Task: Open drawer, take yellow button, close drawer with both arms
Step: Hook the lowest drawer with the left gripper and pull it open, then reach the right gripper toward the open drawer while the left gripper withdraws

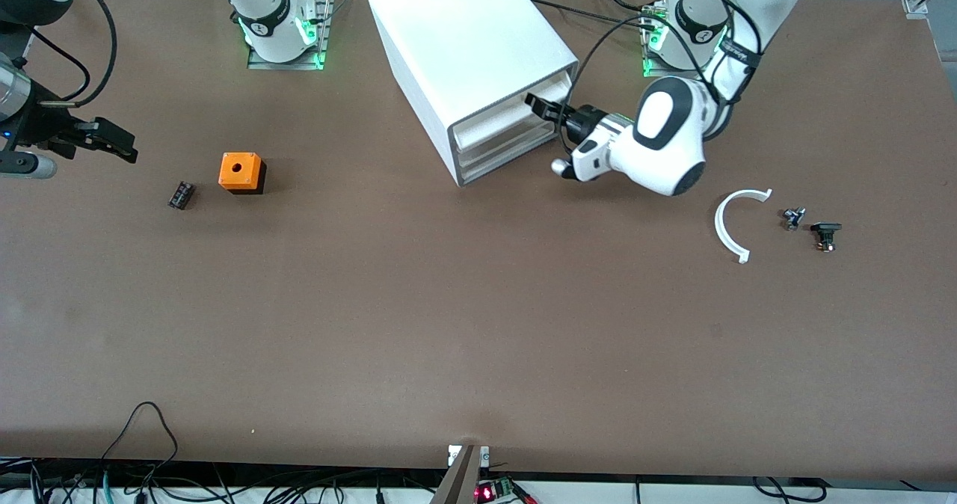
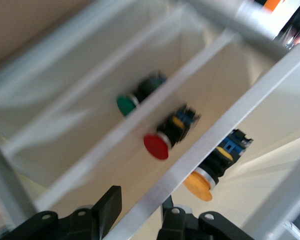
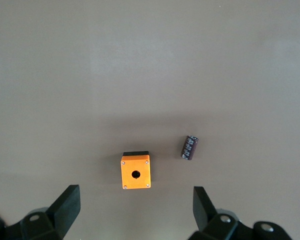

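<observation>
The white cabinet [image 1: 467, 44] stands near the arms' bases. My left gripper [image 1: 540, 105] is at the front of its top drawer [image 1: 508, 113]. In the left wrist view the fingers [image 2: 109, 205] of my left gripper [image 2: 140, 202] sit close on either side of the drawer's white front rim [image 2: 250, 112]. The button [image 2: 197, 185], with its orange cap and black body, lies in that drawer just past the rim. My right gripper [image 1: 112, 141] waits open and empty over the table at the right arm's end; it also shows in the right wrist view [image 3: 135, 210].
A red-capped button [image 2: 156, 146] and a green-capped one [image 2: 125, 105] lie in lower drawers. An orange cube with a hole [image 1: 241, 172] and a black ribbed part [image 1: 181, 194] lie near my right gripper. A white arc [image 1: 733, 223] and two small dark parts [image 1: 793, 217] [image 1: 825, 235] lie at the left arm's end.
</observation>
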Available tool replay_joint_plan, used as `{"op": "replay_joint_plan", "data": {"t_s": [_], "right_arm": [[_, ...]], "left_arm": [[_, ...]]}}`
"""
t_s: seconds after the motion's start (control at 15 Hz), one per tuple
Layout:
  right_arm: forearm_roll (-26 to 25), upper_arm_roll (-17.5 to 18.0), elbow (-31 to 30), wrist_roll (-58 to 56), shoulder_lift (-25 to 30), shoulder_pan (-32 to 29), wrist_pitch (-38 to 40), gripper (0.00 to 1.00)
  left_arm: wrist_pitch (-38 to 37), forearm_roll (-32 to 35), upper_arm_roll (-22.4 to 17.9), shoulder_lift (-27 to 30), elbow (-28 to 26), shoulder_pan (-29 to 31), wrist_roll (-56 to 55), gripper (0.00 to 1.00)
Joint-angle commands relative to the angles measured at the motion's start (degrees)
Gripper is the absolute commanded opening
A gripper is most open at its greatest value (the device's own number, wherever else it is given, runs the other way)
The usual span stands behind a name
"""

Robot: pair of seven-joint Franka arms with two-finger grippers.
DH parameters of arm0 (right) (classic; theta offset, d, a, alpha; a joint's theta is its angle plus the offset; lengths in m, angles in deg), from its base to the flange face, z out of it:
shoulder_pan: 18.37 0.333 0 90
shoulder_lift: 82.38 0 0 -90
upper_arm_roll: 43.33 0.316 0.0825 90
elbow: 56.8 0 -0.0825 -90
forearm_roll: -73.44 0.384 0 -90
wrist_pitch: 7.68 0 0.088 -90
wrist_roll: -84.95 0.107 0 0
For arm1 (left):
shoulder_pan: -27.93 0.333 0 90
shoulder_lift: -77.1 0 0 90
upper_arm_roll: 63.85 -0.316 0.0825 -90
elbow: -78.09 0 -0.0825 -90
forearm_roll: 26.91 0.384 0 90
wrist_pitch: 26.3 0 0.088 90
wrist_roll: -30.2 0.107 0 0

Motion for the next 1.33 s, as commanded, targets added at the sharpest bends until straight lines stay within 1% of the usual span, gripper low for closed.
{"op": "replay_joint_plan", "data": {"t_s": [0.0, 0.07, 0.13, 0.2, 0.27, 0.4, 0.53, 0.67, 0.73, 0.8, 0.87, 0.93, 1.0, 1.07, 1.13, 1.2, 1.27], "right_arm": [[0.75, -0.05, 1.93, 0.39, -1.85, 1.36, 0.01, 1.0], [1.01, -0.05, 2.36, 0.39, -2.81, 1.88, -0.07, 1.0], [2.58, -0.05, 2.54, 0.56, -3.69, 2.59, -0.16, 1.0], [4.42, -0.14, 2.81, 0.74, -4.31, 2.94, -0.25, 1.0], [5.75, -0.05, 3.24, 0.74, -5.28, 3.21, -0.95, 1.0], [6.29, -0.05, 5.6, 0.48, -7.47, 5.65, -1.66, 1.0], [6.29, -0.05, 8.77, 0.65, -10.11, 9.51, -1.57, 1.0], [6.29, -0.05, 11.24, 0.74, -12.57, 14.34, -1.83, 1.0], [6.38, -0.05, 12.03, 0.83, -13.54, 17.24, -2.27, 1.0], [6.29, -0.05, 12.91, 0.83, -14.33, 19.88, -3.84, 1.0], [6.55, -0.05, 13.52, 0.83, -14.95, 21.73, -5.59, 1.0], [7.51, -0.05, 14.66, 0.39, -16.0, 22.71, -7.35, 1.0], [9.52, 0.04, 16.15, -0.57, -17.4, 23.85, -8.41, 1.0], [11.72, 0.73, 18.17, -2.06, -18.89, 25.17, -8.51, 1.0], [12.52, 1.78, 20.45, -4.68, -20.47, 25.79, -8.6, 1.0], [12.53, 3.27, 24.3, -7.41, -22.93, 26.14, -8.34, 1.0], [12.79, 4.94, 28.6, -8.13, -25.3, 26.15, -7.73, 1.0]], "left_arm": [[4.0, 8.83, -3.84, -0.15, 4.52, 3.05, 0.08, 0.0], [4.78, 12.78, -4.81, -0.41, 6.8, 3.06, 1.56, 0.0], [5.84, 14.91, -5.6, -0.41, 7.87, 3.14, 2.1, 0.0], [5.93, 15.19, -5.61, -0.33, 7.97, 3.58, 1.76, 0.21], [5.76, 15.46, -5.61, 0.11, 7.97, 4.19, 2.28, 0.99], [6.02, 15.55, -5.61, 1.16, 8.23, 4.11, 2.2, 1.0], [6.63, 15.72, -5.61, 2.13, 9.1, 4.2, 2.28, 1.0], [9.96, 19.13, -5.7, 3.79, 9.38, 5.07, 2.02, 1.0], [11.54, 20.46, -5.96, 5.54, 9.46, 6.91, 1.67, 1.0], [13.04, 20.56, -7.27, 7.74, 9.55, 8.23, 1.67, 1.0], [15.58, 20.73, -8.5, 8.28, 9.64, 8.24, 1.93, 1.0], [16.65, 20.56, -9.12, 8.55, 9.64, 8.59, 2.11, 1.0], [16.4, 20.82, -10.17, 10.2, 10.07, 8.77, 1.85, 1.0], [15.0, 21.95, -11.05, 12.22, 10.78, 8.77, 1.84, 1.0], [10.99, 26.84, -12.89, 13.2, 13.57, 8.68, 1.76, 1.0], [6.07, 33.76, -13.26, 13.47, 17.95, 8.68, 1.67, 1.0], [1.06, 38.79, -13.26, 14.17, 21.64, 8.59, 1.23, 1.0]]}}
